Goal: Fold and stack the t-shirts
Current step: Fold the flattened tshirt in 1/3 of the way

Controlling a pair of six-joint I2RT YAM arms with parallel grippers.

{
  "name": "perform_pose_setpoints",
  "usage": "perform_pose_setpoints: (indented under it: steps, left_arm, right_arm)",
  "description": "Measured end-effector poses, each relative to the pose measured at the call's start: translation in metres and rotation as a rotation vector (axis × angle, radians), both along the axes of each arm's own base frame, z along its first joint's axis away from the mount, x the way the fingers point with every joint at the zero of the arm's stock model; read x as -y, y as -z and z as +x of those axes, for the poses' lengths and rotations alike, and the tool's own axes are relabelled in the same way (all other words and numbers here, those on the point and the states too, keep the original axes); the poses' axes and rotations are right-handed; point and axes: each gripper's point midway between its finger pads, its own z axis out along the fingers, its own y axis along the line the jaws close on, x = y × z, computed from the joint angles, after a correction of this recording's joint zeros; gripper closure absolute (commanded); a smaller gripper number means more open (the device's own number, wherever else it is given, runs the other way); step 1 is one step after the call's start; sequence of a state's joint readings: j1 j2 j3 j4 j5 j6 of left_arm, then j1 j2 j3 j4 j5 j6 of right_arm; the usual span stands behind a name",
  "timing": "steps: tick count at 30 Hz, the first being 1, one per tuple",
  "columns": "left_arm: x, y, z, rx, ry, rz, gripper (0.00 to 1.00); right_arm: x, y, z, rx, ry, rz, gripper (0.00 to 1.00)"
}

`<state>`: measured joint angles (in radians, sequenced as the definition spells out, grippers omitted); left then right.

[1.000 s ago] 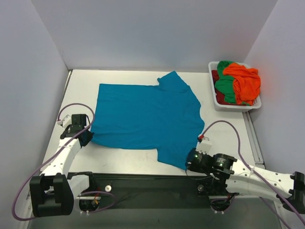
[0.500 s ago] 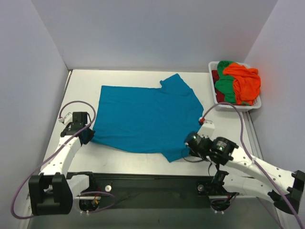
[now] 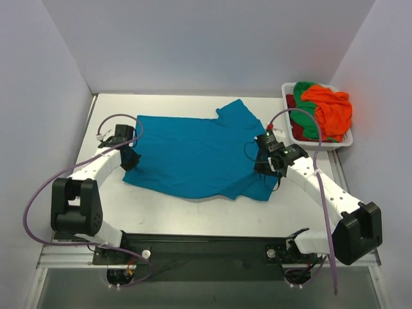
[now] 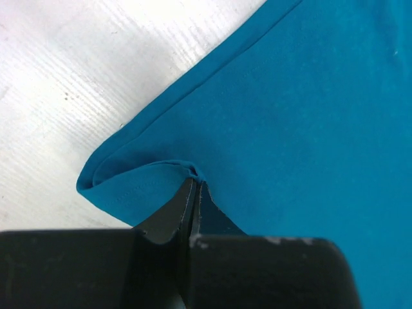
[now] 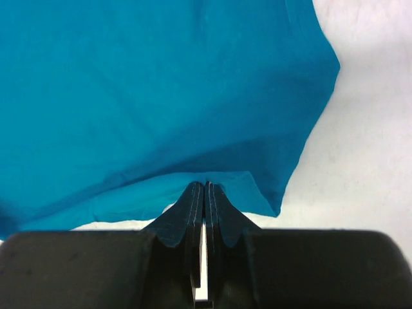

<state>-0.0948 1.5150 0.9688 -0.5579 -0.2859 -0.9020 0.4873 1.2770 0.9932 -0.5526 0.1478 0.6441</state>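
Soft, even light falls from overhead, leaving the white table [image 3: 193,212] bright and slightly washed out. Only a faint shadow lines the near edge of the teal t-shirt [image 3: 193,158]. The orange t-shirt [image 3: 331,109] looks oversaturated and tints the wall [image 3: 362,125] beside it. In the wrist views the left gripper [image 4: 195,183] and right gripper [image 5: 205,185] are near-black and soft.

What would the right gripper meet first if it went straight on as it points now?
The teal t-shirt: the right gripper is shut on its edge, and the same fabric lies ahead, though depth is unclear.
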Motion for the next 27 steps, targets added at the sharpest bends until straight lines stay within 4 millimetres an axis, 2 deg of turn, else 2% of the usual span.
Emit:
perform_pose_setpoints:
  steps: [5,10,16,22,27]
  left_arm:
    - [0.001,0.000,0.014,-0.001,-0.008,-0.002,1.00]
    - [-0.002,-0.003,0.031,0.014,-0.029,-0.008,1.00]
    - [-0.011,-0.002,0.035,0.013,-0.067,-0.019,1.00]
    - [-0.012,-0.002,0.043,0.017,-0.076,-0.029,1.00]
    - [-0.015,-0.002,0.046,0.025,-0.088,-0.050,1.00]
  right_arm:
    - [0.001,-0.005,0.028,0.007,0.003,0.036,1.00]
    - [0.004,-0.008,0.047,0.010,0.009,0.060,1.00]
    - [0.017,-0.008,0.057,0.010,0.031,0.074,1.00]
    - [0.017,-0.016,0.068,0.027,0.026,0.093,1.00]
    - [0.019,-0.013,0.070,0.018,0.028,0.094,1.00]
